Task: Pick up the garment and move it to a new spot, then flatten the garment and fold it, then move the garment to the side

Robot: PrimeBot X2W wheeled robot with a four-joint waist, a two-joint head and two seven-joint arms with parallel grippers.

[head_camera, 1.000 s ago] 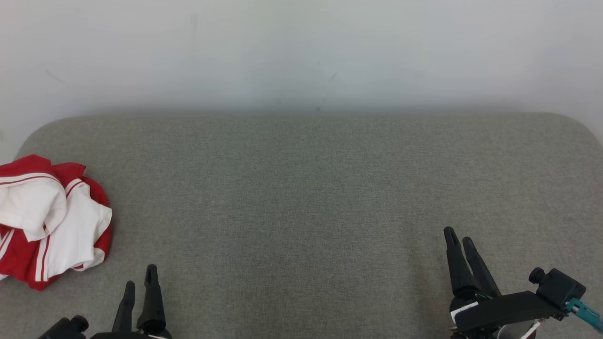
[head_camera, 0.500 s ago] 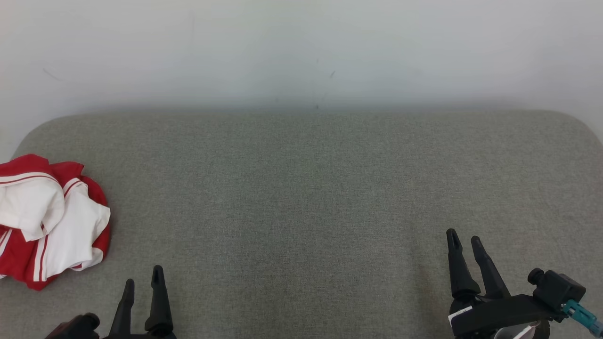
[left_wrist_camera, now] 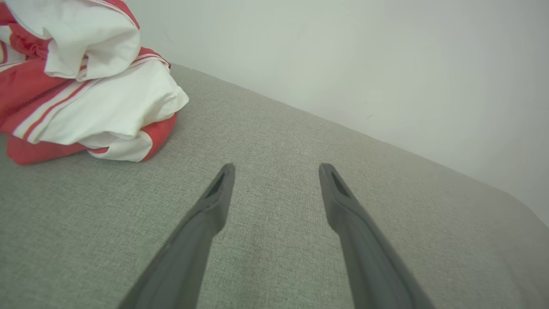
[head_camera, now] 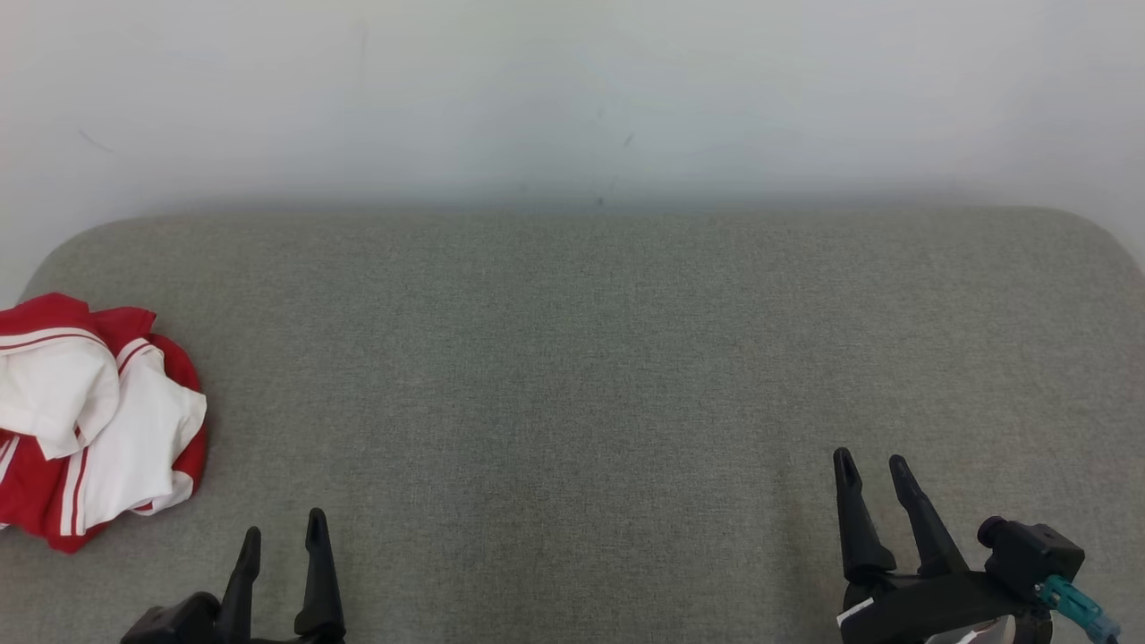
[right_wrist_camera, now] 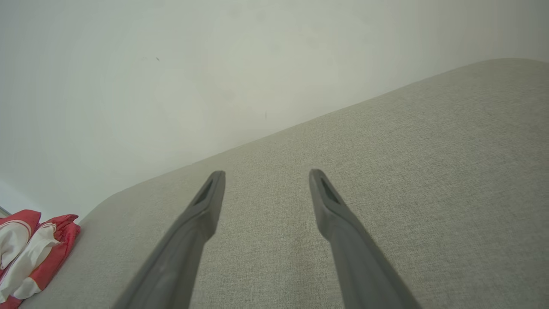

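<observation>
The crumpled red-and-white cloth garment (head_camera: 94, 420) is lying untouched at the grey fabric-covered bench's (head_camera: 572, 358) left edge, while the left pincer (head_camera: 283, 528) and right pincer (head_camera: 869, 461) are hovering spread and empty, probably readying the first pick-up

Prob. a robot test room or lab; can't be sure, could be a plain bedrm. Evidence: plain white wall (head_camera: 572, 89) w/ a few small scuffs (head_camera: 629, 140), grey woven-fabric pad (head_camera: 572, 358) w/ rounded corners set right against it, like a mattress or bench top, & exposed rig hardware: black camera block (head_camera: 1029, 550) w/ teal cable plug (head_camera: 1064, 599) beside the right gripper (head_camera: 869, 458).
</observation>
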